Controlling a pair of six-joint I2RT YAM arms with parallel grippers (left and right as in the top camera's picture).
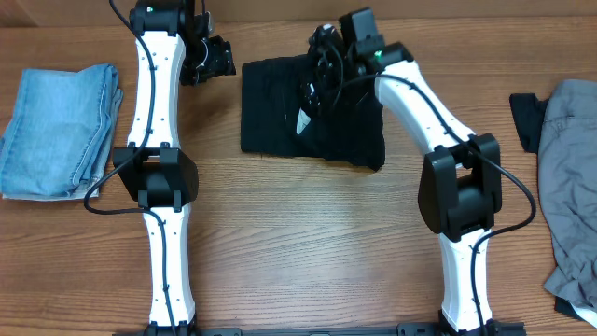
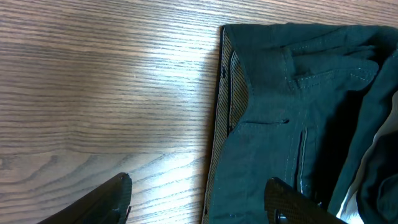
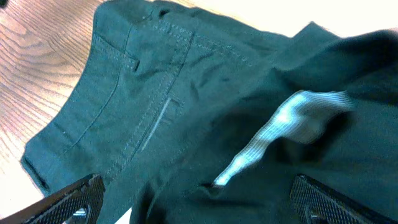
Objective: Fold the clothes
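Black shorts (image 1: 280, 107) lie mid-bench (image 1: 298, 243) by the far edge. Left fingers (image 2: 112, 199), spread, straddle their left edge; right fingers (image 3: 68, 199), spread wide, hover above them, empty.

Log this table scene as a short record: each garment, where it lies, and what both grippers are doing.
centre garment: black fabric shorts, lying in a rough rectangle, pale striped lining showing
left garment: light-blue denim piece, folded, near the table's left edge
right garment: grey fabric garment, rumpled, at the right edge
left gripper: open, at the shorts' left edge, holding nothing
right gripper: open, above the shorts, holding nothing
surface: wooden table
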